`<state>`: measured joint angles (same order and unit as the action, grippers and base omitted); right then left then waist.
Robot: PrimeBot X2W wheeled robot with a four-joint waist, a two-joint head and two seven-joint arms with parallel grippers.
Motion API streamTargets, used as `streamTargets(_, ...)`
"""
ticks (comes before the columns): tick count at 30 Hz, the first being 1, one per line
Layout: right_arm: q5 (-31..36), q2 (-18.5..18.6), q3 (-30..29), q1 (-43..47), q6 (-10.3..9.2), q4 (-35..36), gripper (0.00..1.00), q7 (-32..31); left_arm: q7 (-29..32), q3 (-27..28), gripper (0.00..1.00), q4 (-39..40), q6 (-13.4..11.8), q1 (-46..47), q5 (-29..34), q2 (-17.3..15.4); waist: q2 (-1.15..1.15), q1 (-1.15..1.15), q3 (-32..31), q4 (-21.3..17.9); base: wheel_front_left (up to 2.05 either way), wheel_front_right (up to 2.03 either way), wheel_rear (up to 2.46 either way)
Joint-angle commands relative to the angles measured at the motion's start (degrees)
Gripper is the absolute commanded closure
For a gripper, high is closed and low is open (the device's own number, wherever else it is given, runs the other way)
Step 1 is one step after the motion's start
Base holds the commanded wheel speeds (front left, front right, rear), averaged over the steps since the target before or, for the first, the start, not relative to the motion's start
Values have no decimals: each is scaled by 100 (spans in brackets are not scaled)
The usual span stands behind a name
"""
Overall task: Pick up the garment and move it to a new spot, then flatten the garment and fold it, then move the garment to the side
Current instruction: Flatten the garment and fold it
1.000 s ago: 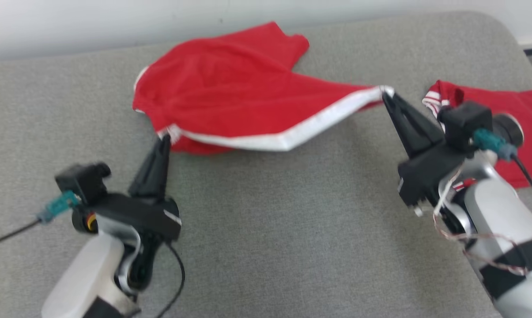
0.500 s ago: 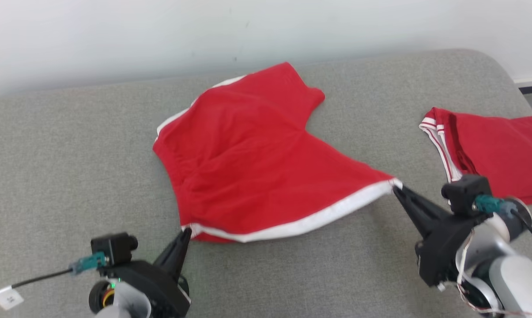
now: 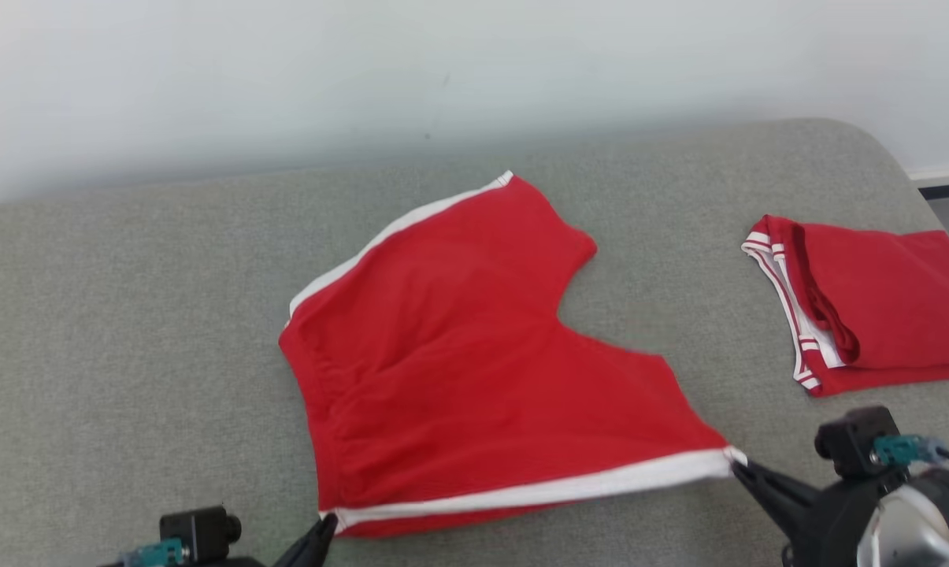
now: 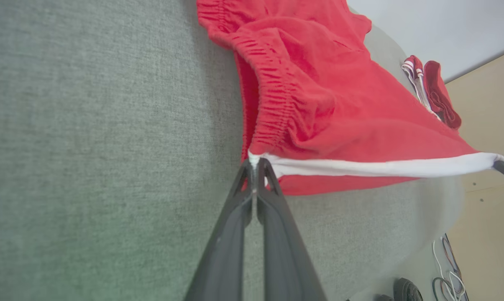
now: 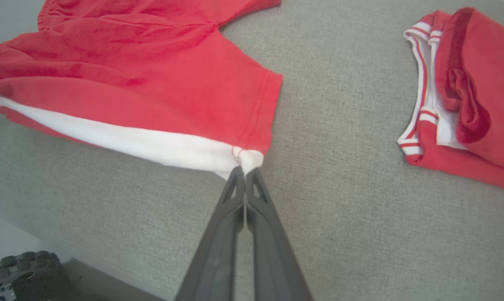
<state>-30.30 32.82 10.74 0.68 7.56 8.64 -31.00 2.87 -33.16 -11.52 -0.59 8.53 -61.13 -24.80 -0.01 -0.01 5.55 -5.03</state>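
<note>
Garment (image 3: 458,370) lengthwise left-right, waistband leftward (legs rightward), near edge taut

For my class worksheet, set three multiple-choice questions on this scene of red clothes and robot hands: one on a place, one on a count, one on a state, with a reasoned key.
1. Where is the folded red garment relative to the red shorts?
A. On top.
B. To the robot's right, apart.
C. To the robot's left, touching.

2. How many red garments lie on the grey cushion?
A. One.
B. Two.
C. Four.

3. What is the right hand doing?
A. Hanging open.
B. Shut on the folded garment.
C. Shut on the end of the shorts' white stripe.

Key: 1 B, bare cushion separates them; 2 B, the shorts plus the folded piece; 3 C, its fingertips pinch the white corner.
</note>
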Motion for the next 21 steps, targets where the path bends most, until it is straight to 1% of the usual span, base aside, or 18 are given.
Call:
streamTargets(1, -111, -9, -102, 233, -14, 131, 100, -122, 41, -7, 100, 128, -96, -179, -89, -63, 1, 1, -49, 23, 0, 0, 0)
streamTargets(4, -226, -104, -233, 568, -13, 376, 100, -339, 112, -18, 100, 364, -200, -387, -163, -54, 1, 1, -95, 49, 0, 0, 0)
streamTargets(6, -264, -151, -335, 746, -13, 538, 100, -462, 128, 21, 100, 493, -325, -518, -221, -75, 1, 1, -113, 56, 0, 0, 0)
streamTargets(8, -186, -185, -501, 861, -14, 675, 100, -508, 73, 79, 100, 645, -422, -604, -279, -55, 1, 1, -120, 71, 0, 0, 0)
streamTargets(10, -99, -230, -616, 880, -14, 784, 100, -473, 4, 136, 100, 814, -422, -658, -372, 35, 1, 1, -115, 97, 0, 0, 0)
streamTargets(13, 47, -252, -712, 667, -14, 845, 100, -329, -81, 187, 100, 946, -425, -625, -397, 81, 1, 1, -93, 151, 0, 0, 0)
streamTargets(15, 153, -285, -787, 404, -14, 763, 100, -144, -214, 281, 100, 951, -510, -512, -339, 137, 1, 1, -64, 188, 0, 0, 0)
streamTargets(17, 226, -242, -643, 163, -13, 649, 100, -35, -291, 299, 100, 953, -533, -412, -286, 201, 1, 1, -29, 228, 0, 0, 0)
streamTargets(21, 305, -133, -303, -620, -13, 286, 100, 236, -363, 327, 100, 907, -466, -108, -235, 324, 1, 1, 78, 321, 0, 0, 0)
